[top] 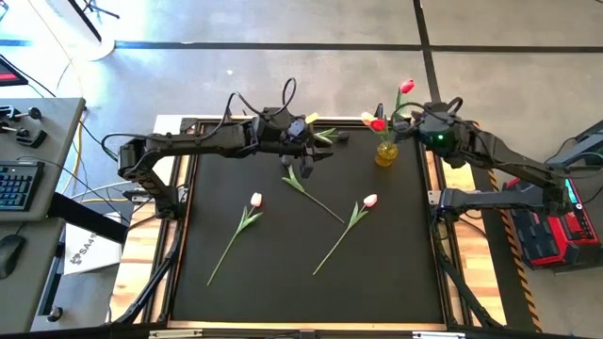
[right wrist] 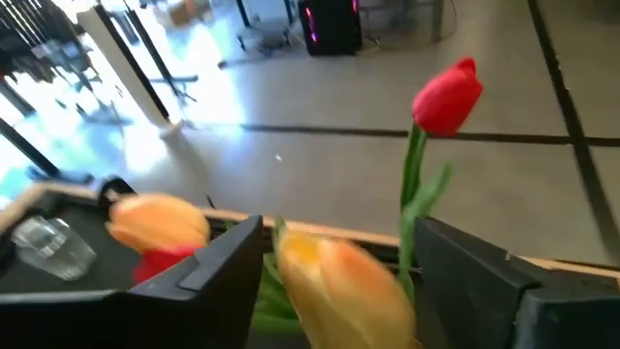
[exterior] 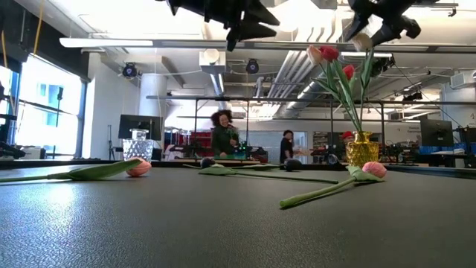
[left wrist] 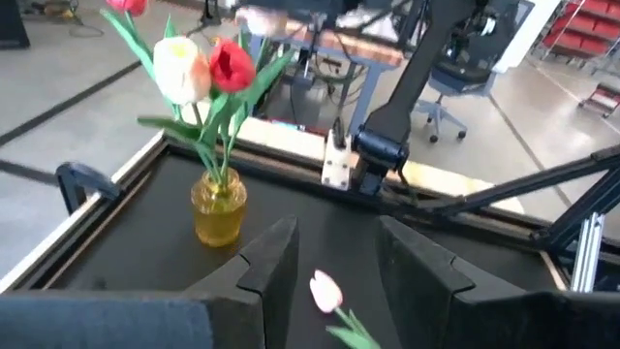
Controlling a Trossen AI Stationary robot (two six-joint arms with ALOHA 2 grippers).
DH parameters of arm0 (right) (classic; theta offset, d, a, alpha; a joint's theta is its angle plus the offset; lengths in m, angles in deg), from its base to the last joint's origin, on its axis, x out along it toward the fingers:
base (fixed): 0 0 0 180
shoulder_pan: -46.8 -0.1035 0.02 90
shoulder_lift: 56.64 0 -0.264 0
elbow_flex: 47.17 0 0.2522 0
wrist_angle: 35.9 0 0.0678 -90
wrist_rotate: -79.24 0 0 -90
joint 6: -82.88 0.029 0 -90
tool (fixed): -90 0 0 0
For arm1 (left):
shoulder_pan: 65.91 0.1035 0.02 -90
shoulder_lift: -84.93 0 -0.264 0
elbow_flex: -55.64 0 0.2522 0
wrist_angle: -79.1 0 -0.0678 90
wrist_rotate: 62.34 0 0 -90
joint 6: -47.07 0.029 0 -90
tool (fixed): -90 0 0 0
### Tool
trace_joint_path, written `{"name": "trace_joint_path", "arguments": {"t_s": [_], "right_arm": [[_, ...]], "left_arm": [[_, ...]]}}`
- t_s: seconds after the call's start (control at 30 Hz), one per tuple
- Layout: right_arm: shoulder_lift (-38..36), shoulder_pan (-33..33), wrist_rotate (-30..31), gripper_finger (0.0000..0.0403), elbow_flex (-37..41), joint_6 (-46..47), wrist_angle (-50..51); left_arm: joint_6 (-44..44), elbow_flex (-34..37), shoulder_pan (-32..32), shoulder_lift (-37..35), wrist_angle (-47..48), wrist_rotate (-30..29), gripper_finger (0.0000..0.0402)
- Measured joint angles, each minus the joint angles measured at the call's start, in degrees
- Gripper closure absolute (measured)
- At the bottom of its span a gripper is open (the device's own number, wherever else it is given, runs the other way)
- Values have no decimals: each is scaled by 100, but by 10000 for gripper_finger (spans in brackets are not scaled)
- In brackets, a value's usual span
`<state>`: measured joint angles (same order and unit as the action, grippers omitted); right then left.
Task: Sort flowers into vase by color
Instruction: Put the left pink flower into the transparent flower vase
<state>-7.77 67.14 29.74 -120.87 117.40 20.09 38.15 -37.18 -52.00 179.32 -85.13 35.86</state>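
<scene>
The right end effector hangs over the amber vase at the far right of the black worktop. Its fingers stand apart, with a yellow tulip head loose between them and a tall red tulip just beyond. The vase holds red and yellow tulips, upright and fanned out.

The left end effector hovers above the far middle of the worktop, fingers apart and gripping nothing; a pink tulip lies below the gap.

Four flowers lie flat on the worktop: a pink one left of centre, another pink one to the right, both with stems running toward the near edge, a dark one between them, farther back, and another dark one at the far edge. Behind the worktop, two people stand deep in the room.
</scene>
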Motion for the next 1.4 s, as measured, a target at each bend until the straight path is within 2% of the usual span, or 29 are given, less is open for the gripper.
{"name": "trace_joint_path", "arguments": {"t_s": [0.13,0.5,0.63,0.77,0.93,1.03,1.13,1.4], "right_arm": [[-129,0,1,136,0,-53,-364],[-396,0,1,135,0,-415,-877],[-396,-12,-35,135,0,-842,-1374],[-396,-69,-322,136,2,-1536,-2260],[-397,-127,-830,136,2,-2231,-3324],[-394,-120,-1025,136,2,-2282,-3490],[-382,-120,-1197,136,2,-2275,-3439],[-277,-120,-1481,136,2,-2258,-3127]], "left_arm": [[-48,0,0,0,502,-2,273],[-305,0,0,0,1711,-20,273],[-453,0,-1,0,2190,-17,273],[-503,0,-32,0,3251,-36,273],[-379,343,-183,6,4368,-538,273],[-290,689,-212,7,4532,-152,273],[-637,1106,-212,7,4484,139,273],[-2259,1845,-320,4,4912,-24,273]]}}
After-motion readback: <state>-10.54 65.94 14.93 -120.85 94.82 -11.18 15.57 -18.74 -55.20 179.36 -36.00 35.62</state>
